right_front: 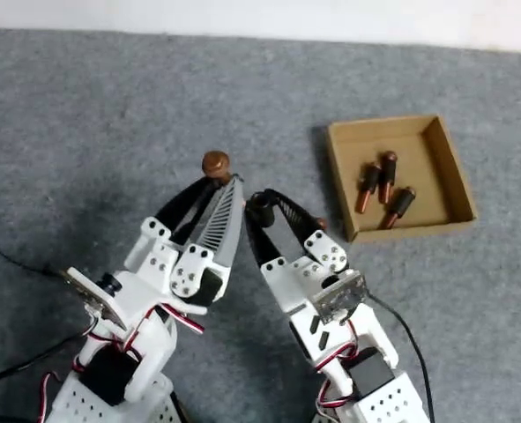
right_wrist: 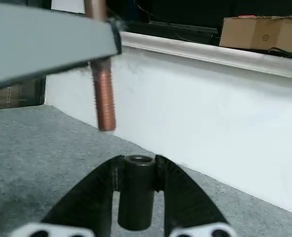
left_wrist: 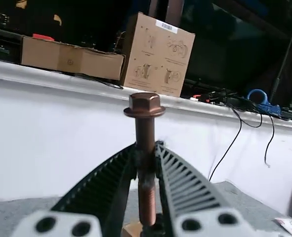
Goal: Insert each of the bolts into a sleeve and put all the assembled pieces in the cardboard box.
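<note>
The grey carpeted bench [right_front: 110, 106] runs back to a white wall at the far side. Two white robot arms rise from its near edge, side by side, the left arm [right_front: 154, 291] and the right arm [right_front: 322, 291], both leaning in so that their tips come close together mid-bench. To the right of them and a little farther off sits the shallow open cardboard box [right_front: 410, 231], flat on the carpet. Three assembled pieces [right_front: 388, 176], copper bolts in black sleeves, lie in it in a loose cluster.

The left jaws are clamped on the shank of a copper-coloured flanged hex bolt [left_wrist: 145, 128]. It stands upright, head on top and threaded end hanging below the jaw tips, off the carpet. The right jaws are closed around a short black cylindrical sleeve [right_wrist: 137, 192], held upright with its open bore facing up. The bolt hangs just left of the sleeve and higher, near it but not touching.
</note>
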{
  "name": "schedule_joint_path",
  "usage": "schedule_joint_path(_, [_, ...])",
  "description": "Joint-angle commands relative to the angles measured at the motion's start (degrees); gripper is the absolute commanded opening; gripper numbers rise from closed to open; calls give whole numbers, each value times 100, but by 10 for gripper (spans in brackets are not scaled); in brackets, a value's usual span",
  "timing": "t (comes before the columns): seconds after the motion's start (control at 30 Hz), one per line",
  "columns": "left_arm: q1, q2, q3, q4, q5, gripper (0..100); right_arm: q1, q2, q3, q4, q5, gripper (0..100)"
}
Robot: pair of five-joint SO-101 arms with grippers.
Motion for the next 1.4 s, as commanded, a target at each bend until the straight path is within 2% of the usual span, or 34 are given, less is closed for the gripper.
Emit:
schedule_joint_path(0.0, [-48, -57, 57, -141, 167, 7, -75, -163, 593, -110, 70, 4])
schedule_joint_path(0.2, [435, -57, 127, -141, 141, 7, -426, -171, 611, -110, 79, 4])
schedule_joint_path(0.43, [497, -57, -48, -141, 132, 7, -470, -171, 620, 75, 79, 4])
schedule_joint_path(0.63, [347, -57, 233, -141, 132, 7, -470, -171, 602, 75, 79, 4])
schedule_joint_path(0.83, [22, -57, -31, -149, 132, 7, -462, -171, 602, 84, 79, 4])
schedule_joint_path(1.07, [22, -57, -400, -149, 132, 7, -462, -171, 602, 84, 79, 4])
schedule_joint_path(1.37, [-13, -57, 119, -141, 123, 7, -462, -171, 602, 84, 79, 4])
